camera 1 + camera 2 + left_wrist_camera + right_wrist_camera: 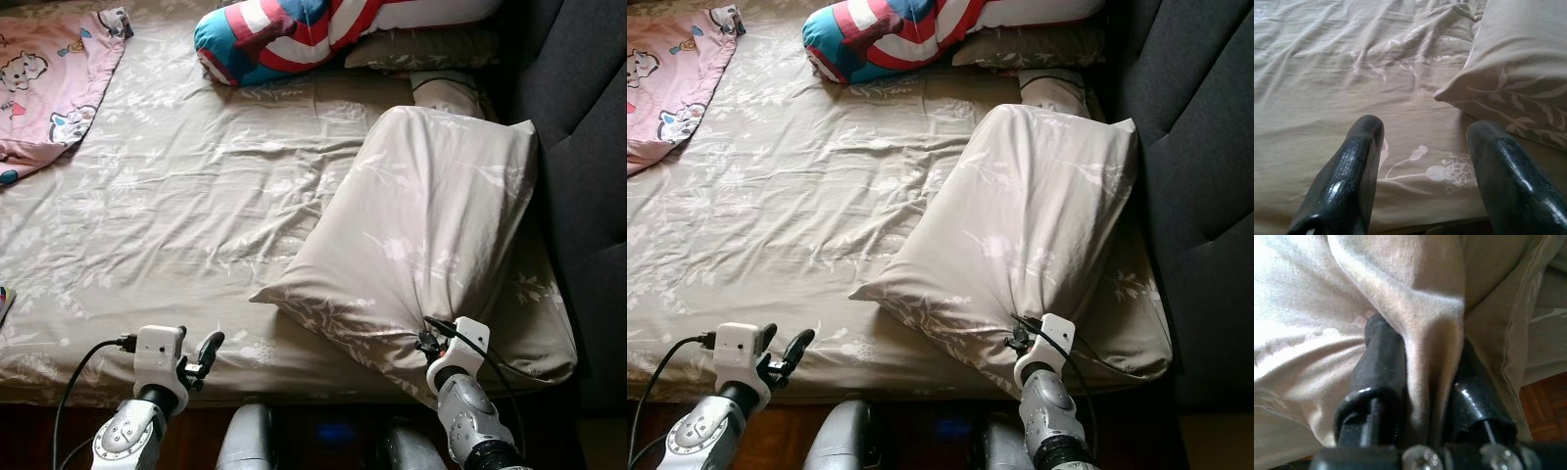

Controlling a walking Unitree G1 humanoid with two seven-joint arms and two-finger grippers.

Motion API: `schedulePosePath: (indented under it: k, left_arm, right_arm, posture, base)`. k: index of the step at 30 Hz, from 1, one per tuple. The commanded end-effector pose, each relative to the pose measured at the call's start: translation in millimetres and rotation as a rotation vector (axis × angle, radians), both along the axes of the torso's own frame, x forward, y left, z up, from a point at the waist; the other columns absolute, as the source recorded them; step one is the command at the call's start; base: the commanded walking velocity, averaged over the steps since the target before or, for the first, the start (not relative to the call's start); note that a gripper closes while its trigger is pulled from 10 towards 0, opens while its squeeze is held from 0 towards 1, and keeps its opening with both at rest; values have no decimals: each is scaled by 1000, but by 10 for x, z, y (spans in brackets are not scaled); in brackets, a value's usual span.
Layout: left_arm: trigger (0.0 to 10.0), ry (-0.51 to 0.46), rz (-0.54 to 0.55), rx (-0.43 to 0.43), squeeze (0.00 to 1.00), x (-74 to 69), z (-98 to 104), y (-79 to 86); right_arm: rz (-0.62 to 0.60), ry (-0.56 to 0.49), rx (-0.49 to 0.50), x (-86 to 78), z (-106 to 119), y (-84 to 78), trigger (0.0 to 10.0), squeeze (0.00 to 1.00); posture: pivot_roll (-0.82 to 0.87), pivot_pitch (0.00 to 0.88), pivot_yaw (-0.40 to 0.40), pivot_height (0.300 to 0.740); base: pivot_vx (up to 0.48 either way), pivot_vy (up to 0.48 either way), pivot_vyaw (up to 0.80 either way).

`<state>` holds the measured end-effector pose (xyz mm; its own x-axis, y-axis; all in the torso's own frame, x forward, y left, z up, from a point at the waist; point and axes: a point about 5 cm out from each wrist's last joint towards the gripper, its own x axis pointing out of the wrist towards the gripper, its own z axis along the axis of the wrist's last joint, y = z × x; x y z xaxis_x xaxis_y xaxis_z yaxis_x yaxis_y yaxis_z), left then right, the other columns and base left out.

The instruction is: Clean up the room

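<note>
A large beige pillow (441,225) with a pale leaf print lies on the right side of the bed, against the dark headboard. My right gripper (1420,382) is shut on a pinched fold of the pillow's cover at its near edge; its wrist (453,352) sits at the bed's front edge. Over the sheet at the front left my left gripper (1425,161) stands open with nothing between its fingers, and the pillow's corner (1442,94) lies just beyond it.
A beige floral sheet (196,196) covers the bed. A pink cartoon blanket (49,78) lies at the far left. A red, white and blue cushion (274,34) and another pillow (421,49) rest at the back. The dark headboard (578,147) runs along the right.
</note>
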<state>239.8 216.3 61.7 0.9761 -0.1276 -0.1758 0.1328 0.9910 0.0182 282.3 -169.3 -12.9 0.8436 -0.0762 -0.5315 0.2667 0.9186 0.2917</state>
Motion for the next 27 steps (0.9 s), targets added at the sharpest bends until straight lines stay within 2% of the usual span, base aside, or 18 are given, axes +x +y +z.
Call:
schedulePosePath:
  k: [1, 6, 14, 21, 27]
  left_arm:
    - [10000, 53, 3, 6, 0, -62, -111, 12]
    - [10000, 41, 2, -8, 0, -1, -114, -28]
    - [10000, 39, -12, -25, 0, 37, -142, -99]
    - [10000, 36, -14, -34, 0, 43, -169, -128]
    - [10000, 32, -6, -37, 0, 43, -180, -119]
  right_arm:
    - [-21, 182, 32, -339, -322, 37, 0, 0]
    - [-64, 164, 6, -300, -278, -72, 0, 0]
    - [-86, 129, 7, -281, -244, -135, 0, 0]
    - [-75, 123, -10, -277, -235, -151, 0, 0]
    - [-55, 121, -17, -255, -225, -97, 0, 0]
  posture:
    - [67, 314, 62, 661]
    - [36, 294, 53, 661]
    - [14, 259, 38, 661]
    - [6, 244, 32, 661]
    - [6, 227, 21, 661]
  base:
    - [0, 0, 0]
    - [0, 0, 0]
    - [0, 0, 0]
    - [0, 0, 0]
    - [0, 0, 0]
